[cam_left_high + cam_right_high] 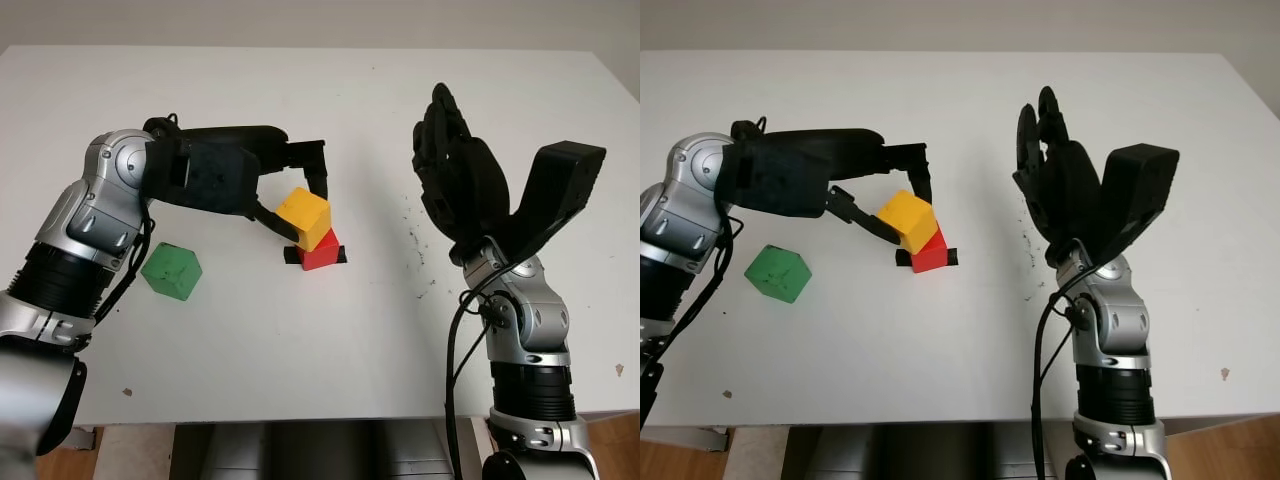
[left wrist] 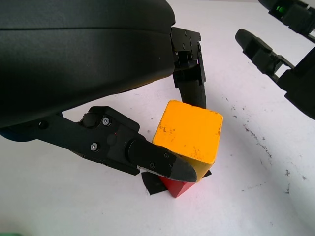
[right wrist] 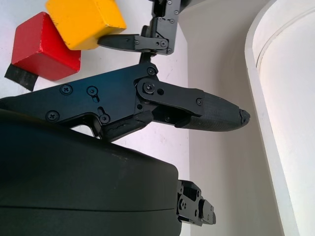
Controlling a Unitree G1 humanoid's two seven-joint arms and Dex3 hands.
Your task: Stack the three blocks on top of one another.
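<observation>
**A:** What lies furthest left on the white table (image 1: 330, 90)?

**B:** A green block (image 1: 172, 271), sitting alone on the tabletop beside the robot's left forearm, apart from the other two blocks and touched by nothing.

**A:** And moving toward the middle?

**B:** The left hand (image 1: 300, 205) reaches in from the left at the table's centre. Its fingers (image 2: 162, 162) are closed around a yellow block (image 1: 304, 218), one finger pressed against the near side and another against the far side. The yellow block is tilted and is held in the air above a red block (image 1: 320, 252), offset from it so that much of the red block is covered. The red block rests on a small patch of black tape (image 1: 292, 256) stuck to the table.

**A:** What is on the right?

**B:** The right hand (image 1: 455, 175) is raised above the table, well apart from the blocks, open and holding nothing. Small dark specks (image 1: 412, 235) mark the table surface between it and the yellow and red blocks.
</observation>
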